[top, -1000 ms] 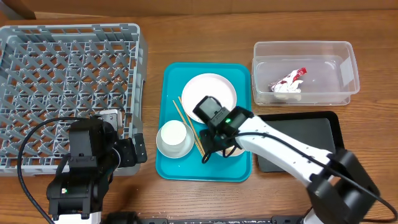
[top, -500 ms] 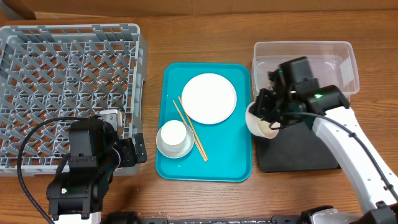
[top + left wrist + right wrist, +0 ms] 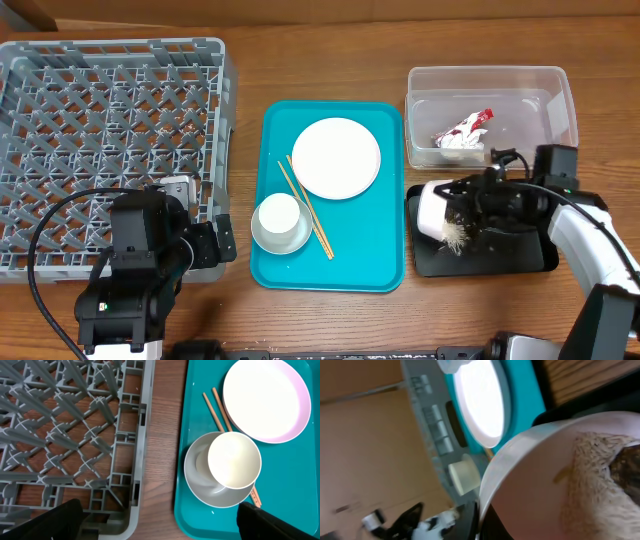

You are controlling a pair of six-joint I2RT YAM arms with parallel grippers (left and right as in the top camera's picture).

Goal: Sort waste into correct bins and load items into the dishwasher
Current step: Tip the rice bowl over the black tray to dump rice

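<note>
The right gripper was fully closed on the rim of a white dish, which was tipped on edge over the black tray. Rice lay on that tray beneath the dish. More rice and a dark lump sat inside it. The left gripper stood wide open and empty beside the rack. The wrapper lay in the tub.

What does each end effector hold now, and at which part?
Right end effector grips the white dish by its rim; left end effector holds nothing.
</note>
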